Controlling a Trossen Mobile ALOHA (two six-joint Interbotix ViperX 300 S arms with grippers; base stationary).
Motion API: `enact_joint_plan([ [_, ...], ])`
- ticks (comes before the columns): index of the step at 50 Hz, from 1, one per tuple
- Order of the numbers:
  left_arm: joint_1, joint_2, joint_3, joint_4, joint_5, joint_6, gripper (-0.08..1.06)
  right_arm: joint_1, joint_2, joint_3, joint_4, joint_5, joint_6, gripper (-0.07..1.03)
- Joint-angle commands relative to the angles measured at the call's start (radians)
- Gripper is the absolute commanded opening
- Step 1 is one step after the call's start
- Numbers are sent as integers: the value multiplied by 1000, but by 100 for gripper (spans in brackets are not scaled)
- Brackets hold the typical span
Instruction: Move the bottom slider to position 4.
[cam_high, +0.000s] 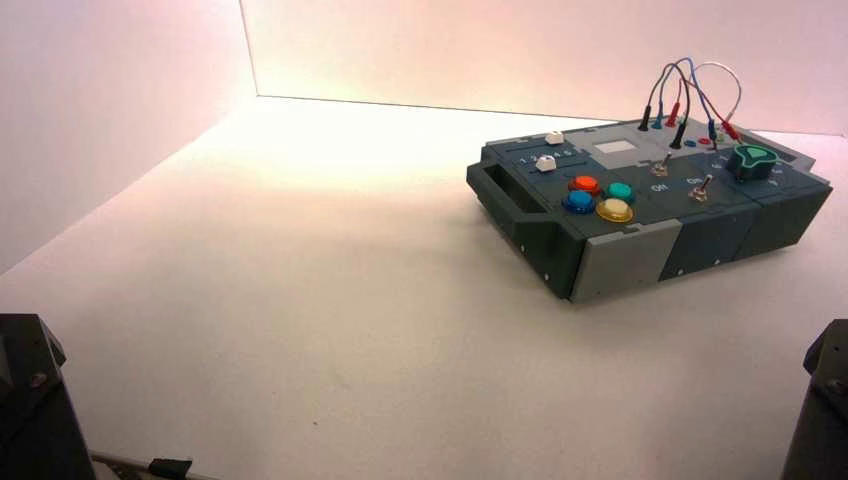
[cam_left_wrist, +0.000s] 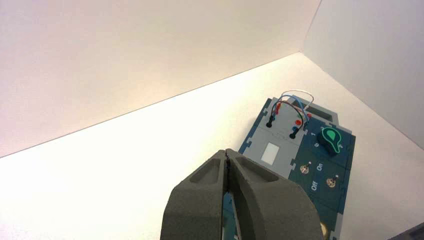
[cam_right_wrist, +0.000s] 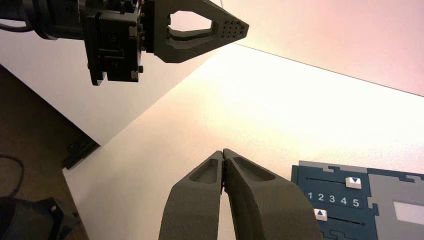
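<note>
Surveying from the high view: box standing on the white surface, right of centre and turned at an angle. Both arms held raised at the near corners, well apart from the box.

Left gripper: fingers pressed together, nothing between them, raised above the surface with the box beyond its tips. Seen also from the right wrist view, up high and clear of everything.

Right gripper: fingers closed against each other, holding nothing, above bare surface and short of the box's slider end.

Bottom slider: small white knob on the nearer of two dark tracks, at the box's left end beside the handle cut-out. In the right wrist view, knob sitting level with the numeral 2 of the printed row 1 to 5. Position 4 two marks further along the row, unoccupied. No contact with either gripper.

Second slider: twin white knob on the far track, near the numeral 5 in the right wrist view.

Also recorded on the top face: four round buttons in red, teal, blue and yellow; two silver toggle switches; green knob; looped wires plugged in at the far edge.
</note>
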Motion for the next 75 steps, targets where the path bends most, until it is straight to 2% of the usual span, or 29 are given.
enact_joint_plan([
  [1, 3, -21, -6, -6, -14, -2, -3, 5, -18, -6, -2, -5, -3, -2],
  [15, 3, -41, -2, -6, -28, -17, -3, 5, -77, 2, -18, -3, -3, -2],
  [27, 5, -54, 2, -8, -26, -17, -3, 5, -66, -11, -29, 2, -3, -2],
  [55, 3, -57, 29, -6, -43, -14, -3, 5, -64, -6, -20, 12, 3, -2],
  [75, 3, -92, 69, -6, -60, -12, -3, 61, -67, 17, -3, 12, 15, -2],
])
